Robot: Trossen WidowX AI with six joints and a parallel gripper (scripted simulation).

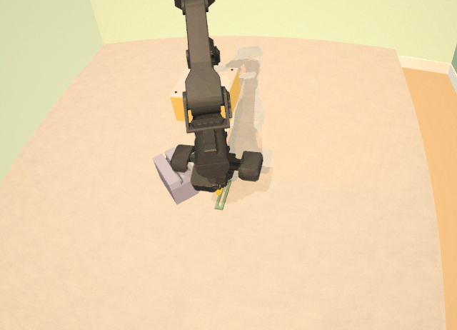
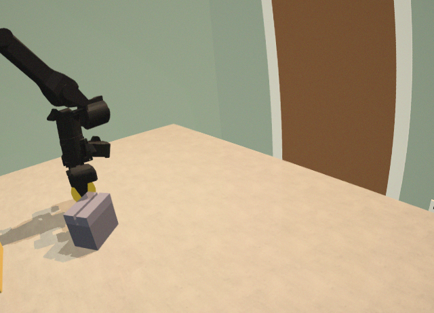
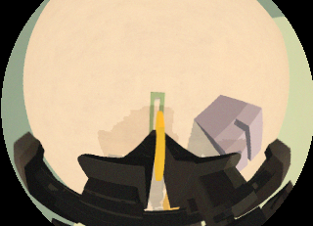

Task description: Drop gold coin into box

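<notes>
Table: the wide beige table top (image 1: 295,208) carries everything; the soft shadow of the arm lies on it beside the grey box.
Arm: the dark six-joint robot arm (image 1: 201,79) reaches from the far edge toward the middle and bends down, so the wrist points at the table.
Base block: a yellow block with a white top (image 1: 177,105) sits under the arm, well behind the other things.
Box: the closed grey cube-shaped box (image 2: 91,220) with a narrow slot (image 2: 85,200) across its lid stands just beside the claw; in the wrist view it is to the right of the fingers.
Holder: the shallow dark-green long holder (image 1: 222,197) lies on the table, near the box but apart from it; one end is hidden under the claw.
Claw: the black parallel-jaw gripper (image 2: 83,192) is closed narrow and holds the coin between its fingers.
Coin: the thin gold round coin (image 3: 159,148) stands on its edge, in line with the holder; its sides show to the left and right of the fingertips in the exterior view. Whether it touches the holder I cannot tell.
</notes>
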